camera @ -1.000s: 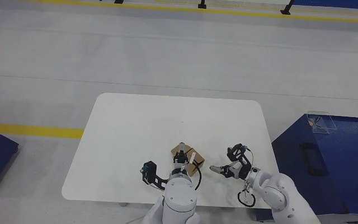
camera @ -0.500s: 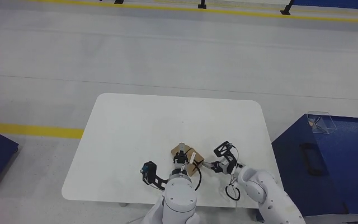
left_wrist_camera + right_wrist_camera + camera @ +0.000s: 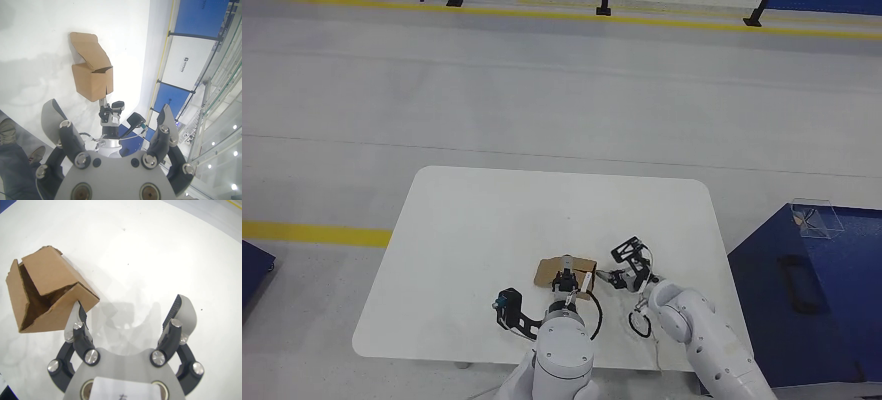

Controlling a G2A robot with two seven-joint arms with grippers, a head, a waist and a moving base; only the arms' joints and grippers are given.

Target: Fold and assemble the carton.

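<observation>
A small brown carton (image 3: 564, 268) sits partly folded on the white table (image 3: 492, 220), near its front edge. Its flaps stand loose, and one end gapes open in the right wrist view (image 3: 51, 279). My right gripper (image 3: 128, 303) is open beside it, with one finger (image 3: 80, 311) touching the carton's lower corner and nothing between the fingers. In the top view the right gripper (image 3: 614, 278) is just right of the carton. My left gripper (image 3: 107, 108) is open and empty, held above the carton (image 3: 90, 85).
A blue cabinet (image 3: 812, 290) with a clear box (image 3: 815, 215) on it stands right of the table. A person's legs and shoes (image 3: 11, 136) are by the table's near edge. The table's far half and left side are bare.
My right arm has swung left across the table to the carton. The carton has turned and shifted a little to the left.
</observation>
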